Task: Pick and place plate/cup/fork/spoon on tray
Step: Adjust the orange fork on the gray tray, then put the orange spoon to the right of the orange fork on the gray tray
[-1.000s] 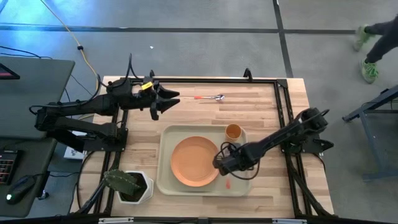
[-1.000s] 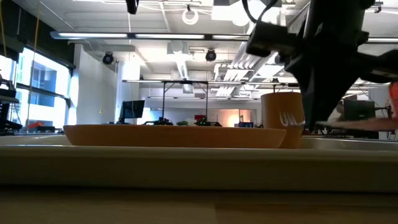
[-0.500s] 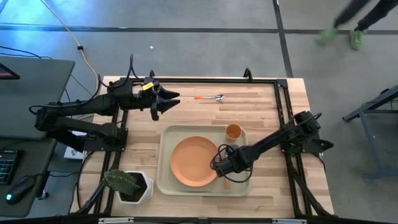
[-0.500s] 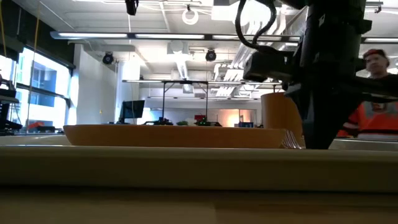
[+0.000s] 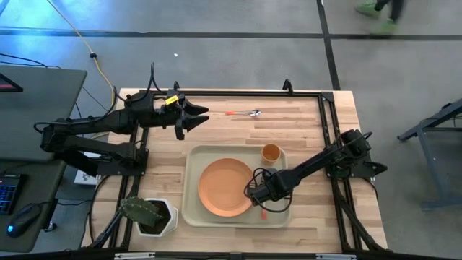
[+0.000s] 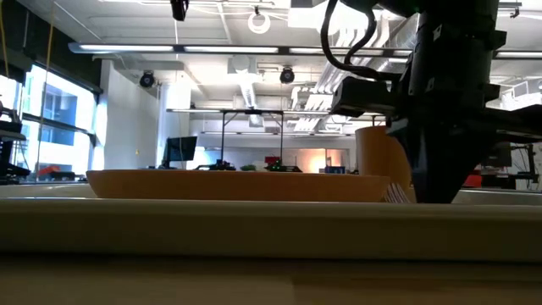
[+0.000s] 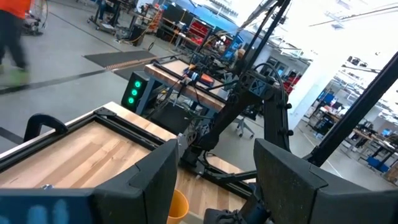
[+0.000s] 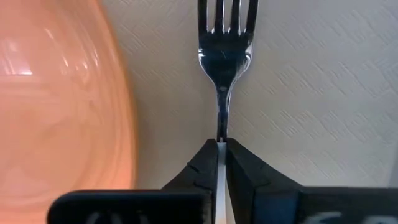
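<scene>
Three of four items are sitting at the tray [image 5: 193, 209]: plate [image 5: 225, 187] centred, cup [image 5: 271, 152] in the far right corner, fork [image 8: 224, 37] lying on the tray floor just right of the plate. Right gripper [image 5: 261, 196] is pinching the fork's neck w/ jaws nearly closed, only a thin gap showing; release looks pending. Spoon [image 5: 244, 113] is lying on the table far of the tray, untouched. Left gripper [image 5: 195, 119] is hanging half open & empty near the far left, nearest arm to the spoon. Remaining, by judgement: let go of fork, then move spoon.
</scene>
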`<action>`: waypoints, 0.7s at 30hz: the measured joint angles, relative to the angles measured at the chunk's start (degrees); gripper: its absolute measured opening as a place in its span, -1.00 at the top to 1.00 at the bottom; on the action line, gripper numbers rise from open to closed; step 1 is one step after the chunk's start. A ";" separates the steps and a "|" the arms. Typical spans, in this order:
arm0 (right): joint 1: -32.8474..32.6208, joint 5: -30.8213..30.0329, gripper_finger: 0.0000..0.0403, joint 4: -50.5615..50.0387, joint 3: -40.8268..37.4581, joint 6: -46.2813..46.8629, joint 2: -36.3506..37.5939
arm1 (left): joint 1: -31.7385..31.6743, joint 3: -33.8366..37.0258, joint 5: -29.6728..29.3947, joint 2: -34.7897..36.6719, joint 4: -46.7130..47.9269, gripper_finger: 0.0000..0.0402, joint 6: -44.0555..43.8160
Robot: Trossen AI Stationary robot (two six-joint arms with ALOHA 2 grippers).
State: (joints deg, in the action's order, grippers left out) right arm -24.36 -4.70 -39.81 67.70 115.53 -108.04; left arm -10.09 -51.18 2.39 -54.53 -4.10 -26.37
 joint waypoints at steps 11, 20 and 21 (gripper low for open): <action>0.00 -0.15 0.77 0.02 0.00 -0.42 0.01 | -0.02 0.00 0.02 -0.01 -0.02 0.01 0.00; -0.08 0.05 0.37 -3.78 2.68 -5.05 0.23 | -0.02 0.02 0.00 -0.01 0.00 0.01 0.00; -0.13 0.13 0.34 -5.35 3.53 -6.87 0.43 | -0.02 0.02 0.00 -0.01 0.00 0.01 0.00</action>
State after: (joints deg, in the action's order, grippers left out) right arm -24.49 -4.57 -45.16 71.23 108.66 -107.61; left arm -10.11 -51.16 2.39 -54.54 -4.10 -26.37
